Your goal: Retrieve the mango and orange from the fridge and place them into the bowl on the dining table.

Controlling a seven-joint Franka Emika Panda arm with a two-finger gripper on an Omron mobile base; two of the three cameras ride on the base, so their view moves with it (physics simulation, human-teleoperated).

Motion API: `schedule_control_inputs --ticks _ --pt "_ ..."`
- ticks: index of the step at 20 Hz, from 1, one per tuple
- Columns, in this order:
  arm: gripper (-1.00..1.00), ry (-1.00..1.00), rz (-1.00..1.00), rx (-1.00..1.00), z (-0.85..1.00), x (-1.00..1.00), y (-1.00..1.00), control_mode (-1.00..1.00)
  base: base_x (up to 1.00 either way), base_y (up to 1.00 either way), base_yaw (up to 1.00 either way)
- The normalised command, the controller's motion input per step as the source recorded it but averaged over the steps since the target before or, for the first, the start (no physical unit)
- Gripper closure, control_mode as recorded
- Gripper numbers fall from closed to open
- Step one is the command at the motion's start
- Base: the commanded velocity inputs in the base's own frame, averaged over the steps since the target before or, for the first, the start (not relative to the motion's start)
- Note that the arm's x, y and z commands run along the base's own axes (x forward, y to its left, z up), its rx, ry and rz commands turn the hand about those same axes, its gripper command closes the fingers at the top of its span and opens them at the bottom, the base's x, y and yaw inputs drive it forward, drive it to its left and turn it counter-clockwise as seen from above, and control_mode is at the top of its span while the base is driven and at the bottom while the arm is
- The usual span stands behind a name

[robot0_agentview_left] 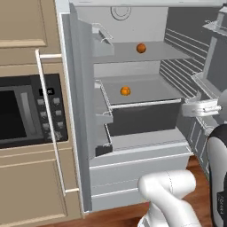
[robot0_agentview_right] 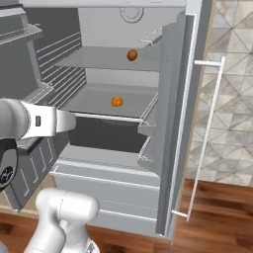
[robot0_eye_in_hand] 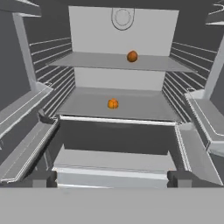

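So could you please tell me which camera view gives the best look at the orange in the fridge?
The hand view: it faces straight into the open fridge, with the orange central on the lower shelf. Both base views show the orange at an angle, small but unblocked, below the darker mango.

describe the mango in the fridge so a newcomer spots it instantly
Start at the open fridge with both doors swung wide. Inside are two grey shelves; the mango sits on the upper one, towards the back. Its only neighbour, the orange, is a brighter ball on the shelf below; the mango is darker and redder.
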Motion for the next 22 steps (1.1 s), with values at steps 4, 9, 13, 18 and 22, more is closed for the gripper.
schedule_control_inputs --ticks 4,9,13,18,22 --pt "-1.00 0.00 0.00 0.00 0.00 0.00 0.00 1.00 1.00 0.00 0.00" --pt "-1.00 0.00 0.00 0.00 0.00 0.00 0.00 1.00 1.00 0.00 0.00" --pt "-1.00 0.00 0.00 0.00 0.00 0.00 0.00 1.00 1.00 0.00 0.00" --pt "-1.00 0.01 0.00 0.01 0.00 0.40 -0.01 -1.00 0.60 0.00 0.00" --pt "-1.00 0.05 0.00 0.02 0.00 1.00 -0.03 -1.00 0.00 0.00 0.00"
